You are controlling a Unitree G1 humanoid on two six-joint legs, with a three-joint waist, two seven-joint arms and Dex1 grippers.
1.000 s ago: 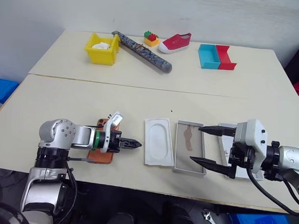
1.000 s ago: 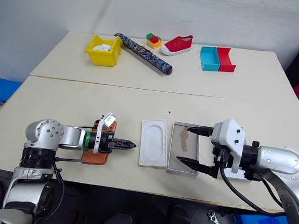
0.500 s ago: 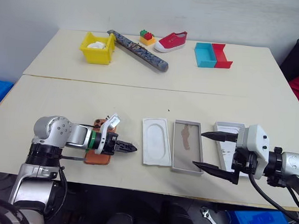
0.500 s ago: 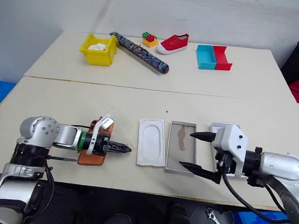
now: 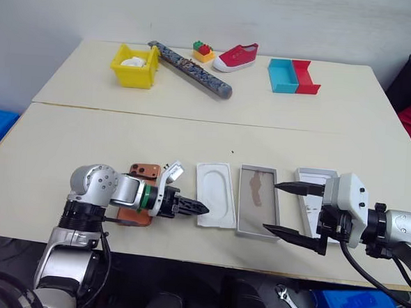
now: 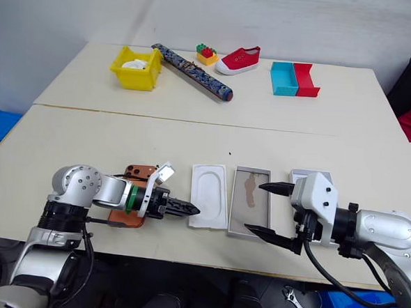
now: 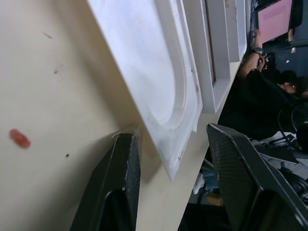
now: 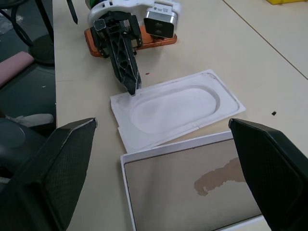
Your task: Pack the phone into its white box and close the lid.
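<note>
3 white pieces side by side near desk (image 5: pixel 67 131) front edge: flat insert (image 5: pixel 215 203), white box (image 5: pixel 258 209) with brown smear on grey floor, lid (image 5: pixel 311 199) partly behind right arm. Phone (image 5: pixel 140 172) flat on desk left of insert, mostly covered by left arm. Left tool (image 5: pixel 201 209) low, tips at insert's near corner, fingers (image 7: pixel 120 183) parted a little around that corner. Right tool (image 5: pixel 291 210) spread wide, empty, hovering over box's right edge. Far desk: yellow bin (image 5: pixel 135 66), red shoe (image 5: pixel 235 57).
</note>
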